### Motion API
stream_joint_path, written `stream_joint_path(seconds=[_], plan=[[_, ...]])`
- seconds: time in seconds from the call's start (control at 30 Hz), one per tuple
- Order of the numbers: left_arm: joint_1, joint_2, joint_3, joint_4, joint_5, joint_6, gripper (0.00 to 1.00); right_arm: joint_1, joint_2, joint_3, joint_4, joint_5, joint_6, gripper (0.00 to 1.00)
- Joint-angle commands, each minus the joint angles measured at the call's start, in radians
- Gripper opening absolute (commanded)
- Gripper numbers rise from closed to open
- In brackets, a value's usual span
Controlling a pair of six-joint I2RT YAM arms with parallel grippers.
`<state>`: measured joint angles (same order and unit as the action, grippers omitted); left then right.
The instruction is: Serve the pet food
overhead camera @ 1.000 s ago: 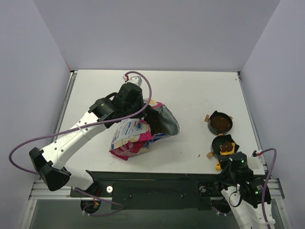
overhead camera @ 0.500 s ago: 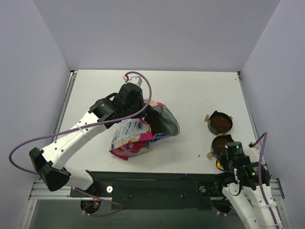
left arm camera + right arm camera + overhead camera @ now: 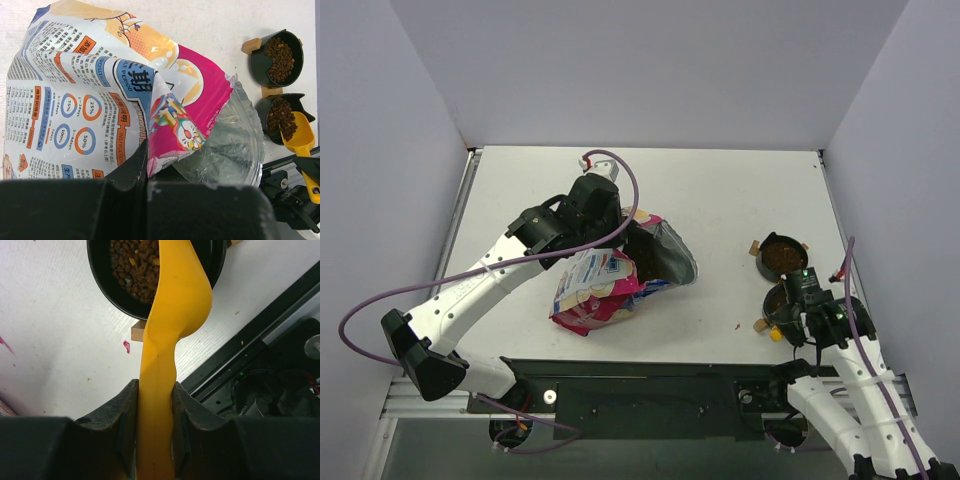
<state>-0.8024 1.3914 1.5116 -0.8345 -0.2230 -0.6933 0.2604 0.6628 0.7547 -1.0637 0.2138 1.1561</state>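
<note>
The pet food is brown kibble [image 3: 280, 50] filling two black bowls, the far one [image 3: 782, 258] and the near one [image 3: 102, 277]. My right gripper [image 3: 155, 410] is shut on the handle of a yellow scoop [image 3: 175, 305]. The scoop's head hangs over the near bowl's kibble [image 3: 132, 265], underside toward the camera. From above, the right gripper [image 3: 798, 310] covers most of that bowl, and only the scoop's handle end [image 3: 776, 335] shows. My left gripper [image 3: 146, 162] is shut on the torn edge of the pink-and-blue bag [image 3: 115, 85], holding its mouth open at mid-table [image 3: 610, 275].
The two bowls sit close together near the table's right edge [image 3: 840, 250], each on small wooden tabs. A small pink scrap [image 3: 126, 346] lies on the white table beside the near bowl. The black front rail [image 3: 260, 340] runs just in front of the scoop.
My right arm has come forward from the table's near edge, carrying the scoop over the near bowl. The left arm and the bag have not moved.
</note>
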Motion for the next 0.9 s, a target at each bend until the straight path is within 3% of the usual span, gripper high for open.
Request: stream_joint_path(seconds=[0.0, 0.23, 0.87], plan=[[0.008, -0.019, 0.044, 0.12, 0.008, 0.012, 0.0, -0.007, 0.081, 0.069, -0.103, -0.001, -0.059, 0.0], [0.009, -0.019, 0.05, 0.124, 0.01, 0.012, 0.0, -0.006, 0.139, 0.19, -0.235, 0.088, -0.122, 0.0], [0.011, 0.003, 0.084, 0.12, 0.017, -0.012, 0.0, -0.006, 0.121, 0.252, -0.203, 0.03, -0.217, 0.0]])
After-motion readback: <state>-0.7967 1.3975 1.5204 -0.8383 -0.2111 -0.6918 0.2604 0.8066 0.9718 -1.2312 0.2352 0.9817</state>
